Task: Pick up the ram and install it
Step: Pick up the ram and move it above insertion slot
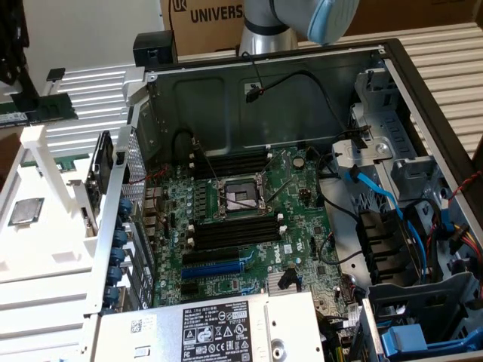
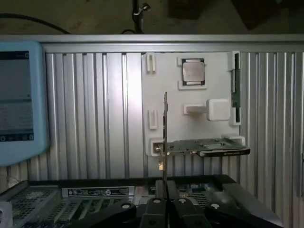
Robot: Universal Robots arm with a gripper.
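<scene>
We pinch the thin circuit-board ram near its middle, dark gripper nearly closed. It seems light, stiff, fragile.

A long, thin ram, seen edge-on and upright, is clamped between the black fingers of the gripper; beyond it a white moulded fixture plate is laid on a ribbed aluminium tabletop; a square silver processor chip is seated in a frame near one plate corner; a flat grey expansion card is rested along a plate edge; a pale-blue-framed screen is seen well apart from the plate.
</scene>
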